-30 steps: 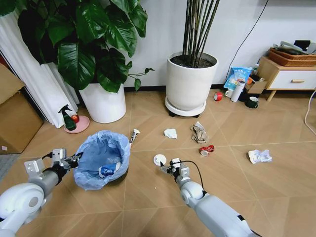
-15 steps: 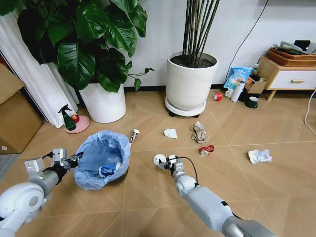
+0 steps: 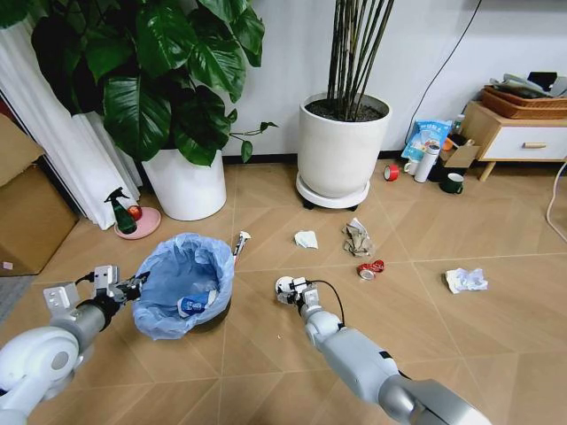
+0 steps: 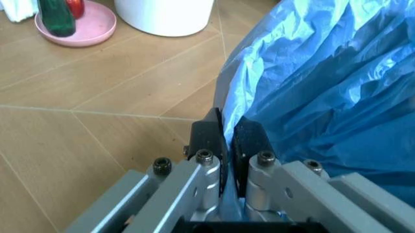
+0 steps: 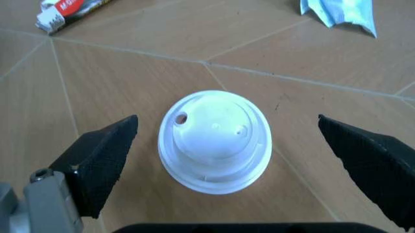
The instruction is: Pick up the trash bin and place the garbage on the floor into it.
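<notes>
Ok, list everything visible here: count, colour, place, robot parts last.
trash bin: one, black, blue bag, floor left
white disc: one, by bin's right
tissues: two, white, centre and right
brown paper: one, mid floor
red can: one, crushed, beside paper
tube: one, behind bin
plant pots: two, white, by wall
pink dish: one, holds green spray bottle
cabinet: one, far right
left hand: shut on bin's bag
right hand: open, straddling disc
</notes>
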### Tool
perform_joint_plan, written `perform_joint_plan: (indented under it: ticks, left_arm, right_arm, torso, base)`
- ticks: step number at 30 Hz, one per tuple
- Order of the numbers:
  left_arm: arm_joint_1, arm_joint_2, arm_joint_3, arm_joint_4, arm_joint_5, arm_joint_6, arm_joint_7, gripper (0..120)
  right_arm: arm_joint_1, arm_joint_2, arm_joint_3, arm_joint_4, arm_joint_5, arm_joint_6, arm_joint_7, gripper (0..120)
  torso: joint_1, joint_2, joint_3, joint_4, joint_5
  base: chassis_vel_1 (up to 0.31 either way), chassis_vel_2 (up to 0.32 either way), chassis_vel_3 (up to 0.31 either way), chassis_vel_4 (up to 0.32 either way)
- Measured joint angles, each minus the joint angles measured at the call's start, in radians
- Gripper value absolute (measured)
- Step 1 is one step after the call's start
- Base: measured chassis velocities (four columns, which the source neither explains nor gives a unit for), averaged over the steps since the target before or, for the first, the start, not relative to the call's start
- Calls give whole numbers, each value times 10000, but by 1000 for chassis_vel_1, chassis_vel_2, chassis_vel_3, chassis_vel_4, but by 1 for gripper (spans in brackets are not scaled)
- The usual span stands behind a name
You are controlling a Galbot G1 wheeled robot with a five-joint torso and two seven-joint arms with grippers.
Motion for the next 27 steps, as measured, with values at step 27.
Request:
perform_joint_plan:
  ticks: [27]
  left_arm:
    - [-31,-166,130,14,95,-26,2,0]
  right_arm:
    - [847,1104,1558,-2707,-2064,541,-519,100]
  torso:
    - [0,0,0,-2,-1]
  base:
    - [0,0,0,0]
